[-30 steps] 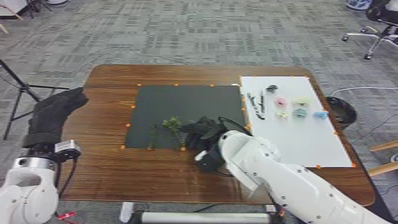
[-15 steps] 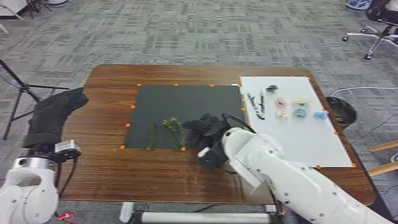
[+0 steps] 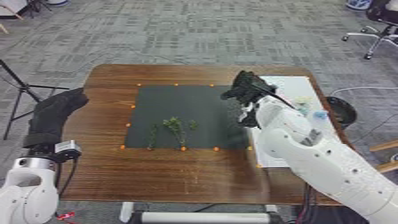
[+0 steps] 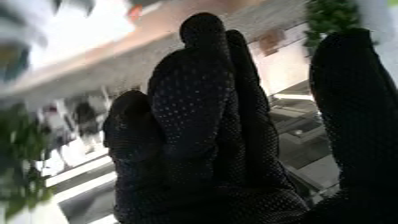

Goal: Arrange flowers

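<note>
In the head view my right hand point(image 3: 245, 90) is over the border between the black mat point(image 3: 182, 95) and the white sheet point(image 3: 280, 162). Its glove point(image 4: 191, 115) has straight fingers in the right wrist view, thumb apart, with nothing visible between them. Green stems lie low on the black mat: a thin one point(image 3: 153, 135), a leafy one point(image 3: 174, 125) and a short sprig point(image 3: 194, 125). On the sheet, a pale green flower point(image 3: 303, 106) and a blue flower point(image 3: 321, 115) show beside my right arm, which covers other items. My left hand point(image 3: 60, 107) rests open at the table's left side.
Orange marks line the mat and sheet on the brown table point(image 3: 160, 175). A dark round bowl point(image 3: 341, 111) stands beyond the right table edge. A black tripod point(image 3: 25, 87) is at the far left. Blurred green leaves point(image 4: 333, 22) appear in the right wrist view.
My right hand has moved from beside the stems, up and right toward the far side of the sheet. The short sprig is now uncovered. My left hand has stayed still.
</note>
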Motion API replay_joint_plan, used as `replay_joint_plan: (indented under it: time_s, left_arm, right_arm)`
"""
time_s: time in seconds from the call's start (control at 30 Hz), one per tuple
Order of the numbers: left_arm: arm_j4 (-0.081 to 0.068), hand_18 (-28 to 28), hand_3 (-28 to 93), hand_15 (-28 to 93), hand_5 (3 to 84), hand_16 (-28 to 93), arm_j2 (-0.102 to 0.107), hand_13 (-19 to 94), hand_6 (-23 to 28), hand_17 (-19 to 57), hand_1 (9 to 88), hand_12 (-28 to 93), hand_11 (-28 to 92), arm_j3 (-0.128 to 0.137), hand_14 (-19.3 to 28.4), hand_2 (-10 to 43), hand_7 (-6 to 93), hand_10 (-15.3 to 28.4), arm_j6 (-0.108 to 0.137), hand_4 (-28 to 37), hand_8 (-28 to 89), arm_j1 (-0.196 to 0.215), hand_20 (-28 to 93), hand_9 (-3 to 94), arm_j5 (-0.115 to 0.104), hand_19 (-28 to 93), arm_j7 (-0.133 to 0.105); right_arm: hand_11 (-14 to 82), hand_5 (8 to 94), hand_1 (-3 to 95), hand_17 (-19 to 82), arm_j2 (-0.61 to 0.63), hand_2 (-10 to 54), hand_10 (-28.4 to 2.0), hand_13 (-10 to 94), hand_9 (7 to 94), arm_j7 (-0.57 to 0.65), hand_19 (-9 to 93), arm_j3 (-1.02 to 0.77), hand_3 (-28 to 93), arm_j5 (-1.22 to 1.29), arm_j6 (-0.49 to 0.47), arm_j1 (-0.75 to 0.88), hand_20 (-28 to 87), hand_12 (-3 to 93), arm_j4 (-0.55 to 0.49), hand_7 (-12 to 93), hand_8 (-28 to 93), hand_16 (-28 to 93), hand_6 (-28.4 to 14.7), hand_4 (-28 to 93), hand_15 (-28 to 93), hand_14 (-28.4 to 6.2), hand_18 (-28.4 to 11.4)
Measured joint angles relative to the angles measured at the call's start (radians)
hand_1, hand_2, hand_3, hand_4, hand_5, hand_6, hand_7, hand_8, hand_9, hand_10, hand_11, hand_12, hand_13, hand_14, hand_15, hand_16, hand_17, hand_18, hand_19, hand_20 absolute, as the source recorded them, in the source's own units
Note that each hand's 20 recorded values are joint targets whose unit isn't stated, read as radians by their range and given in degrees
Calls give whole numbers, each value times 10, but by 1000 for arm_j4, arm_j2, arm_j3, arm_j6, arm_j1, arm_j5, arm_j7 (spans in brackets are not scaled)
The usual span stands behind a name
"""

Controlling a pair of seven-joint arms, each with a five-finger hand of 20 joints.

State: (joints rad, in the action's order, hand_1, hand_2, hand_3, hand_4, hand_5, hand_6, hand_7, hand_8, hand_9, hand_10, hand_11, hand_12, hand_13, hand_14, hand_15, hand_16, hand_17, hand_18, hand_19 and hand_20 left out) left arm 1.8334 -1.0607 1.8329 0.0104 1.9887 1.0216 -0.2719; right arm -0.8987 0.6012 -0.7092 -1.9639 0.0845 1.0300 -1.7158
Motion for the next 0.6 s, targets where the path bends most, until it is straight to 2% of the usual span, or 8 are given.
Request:
replay_joint_plan:
  time_s: [0.23, 0.37, 0.6]
  left_arm:
    - [3, 135, 738, 218, 519, 32, 0, 376, 25, 38, 252, 148, 191, 1, 181, -5, 150, 137, 0, -251, -70, 5, 173, 487, 0, 109, -1]
    - [4, 135, 737, 217, 518, 32, -2, 376, 25, 38, 251, 148, 191, 2, 181, -4, 151, 137, 0, -250, -71, 7, 173, 487, 0, 109, -1]
    - [9, 131, 734, 211, 520, 28, -7, 380, 25, 44, 254, 148, 191, 9, 180, -3, 150, 138, 0, -253, -71, 13, 169, 490, 0, 103, -3]
  right_arm:
    - [141, 620, 360, 564, 14, -95, -178, 858, 701, -9, 930, -27, 580, -139, -169, -30, 462, 206, 52, 148, -37, 369, -48, -77, 499, -58, -161]
    - [129, 586, 337, 563, 26, -95, -187, 855, 688, -8, 930, -39, 563, -160, -287, -40, 459, 204, 58, 116, -25, 367, -68, -78, 499, -60, -159]
    - [112, 572, 325, 562, 36, -95, -192, 851, 676, -7, 928, -53, 553, -194, -324, -31, 458, 196, 78, 107, -10, 364, -78, -81, 499, -61, -156]
